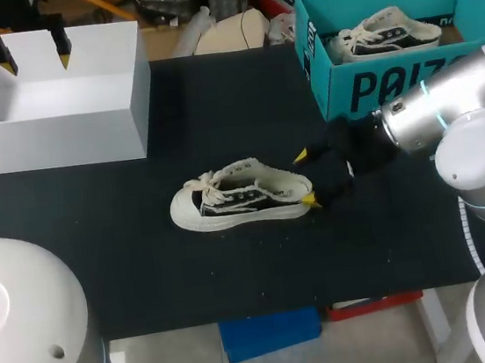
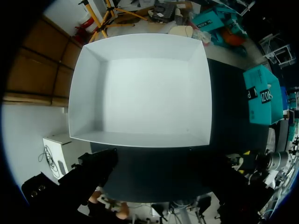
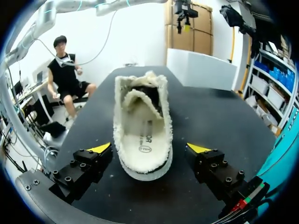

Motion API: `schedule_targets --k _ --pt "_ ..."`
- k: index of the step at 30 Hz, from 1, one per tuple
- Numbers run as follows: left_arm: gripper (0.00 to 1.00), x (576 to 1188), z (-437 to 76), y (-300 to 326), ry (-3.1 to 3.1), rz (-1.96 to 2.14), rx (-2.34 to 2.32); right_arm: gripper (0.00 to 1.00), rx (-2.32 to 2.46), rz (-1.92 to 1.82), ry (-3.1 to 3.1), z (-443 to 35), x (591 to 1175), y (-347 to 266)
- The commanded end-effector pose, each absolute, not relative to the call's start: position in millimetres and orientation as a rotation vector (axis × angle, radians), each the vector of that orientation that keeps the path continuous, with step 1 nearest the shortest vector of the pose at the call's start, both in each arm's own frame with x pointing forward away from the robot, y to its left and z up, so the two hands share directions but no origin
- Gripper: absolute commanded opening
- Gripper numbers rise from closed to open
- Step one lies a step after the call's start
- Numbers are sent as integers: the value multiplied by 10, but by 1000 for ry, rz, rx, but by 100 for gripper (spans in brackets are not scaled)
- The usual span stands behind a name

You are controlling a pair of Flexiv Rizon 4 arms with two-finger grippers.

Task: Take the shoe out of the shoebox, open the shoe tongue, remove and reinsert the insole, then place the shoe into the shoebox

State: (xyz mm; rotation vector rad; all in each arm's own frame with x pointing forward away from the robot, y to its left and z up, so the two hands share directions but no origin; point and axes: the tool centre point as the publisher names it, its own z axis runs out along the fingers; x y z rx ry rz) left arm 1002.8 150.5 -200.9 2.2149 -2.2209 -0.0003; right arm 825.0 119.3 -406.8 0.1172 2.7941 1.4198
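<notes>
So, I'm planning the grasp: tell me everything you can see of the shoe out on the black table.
The shoe is a low sneaker, cream and canvas-like with a dark side panel, white laces, a white rubber sole and fleecy lining; its insole is in. It stands upright on its sole on the black table, heel between the open fingers of the right tool, untouched by them.
</notes>
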Motion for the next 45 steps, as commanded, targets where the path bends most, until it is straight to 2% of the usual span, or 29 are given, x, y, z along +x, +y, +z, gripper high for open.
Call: schedule_targets --k 1,23,24,26,35,40,45 --pt "100 10021 -2003 1501 -2220 -3 2218 100 121 1444 2785 -4216 8281 1312" --pt "100 10021 -2003 1501 -2220 -3 2218 100 92 1516 2737 -4457 8279 1504" --pt "100 10021 -2003 1501 -2220 -3 2218 84 87 1519 2736 -4459 8281 1510" --pt "100 10021 -2003 1501 -2220 -3 2218 0 70 1523 2754 -4474 8283 1524" --pt "100 10021 -2003 1501 -2220 -3 2218 0 70 1523 2754 -4474 8283 1524" --pt "100 9927 -1945 1114 -2204 -118 2418 0 70 1523 2754 -4474 8283 1524" --pt "100 9593 -1970 605 -2225 -50 2473 0 70 1523 2754 -4474 8283 1524"
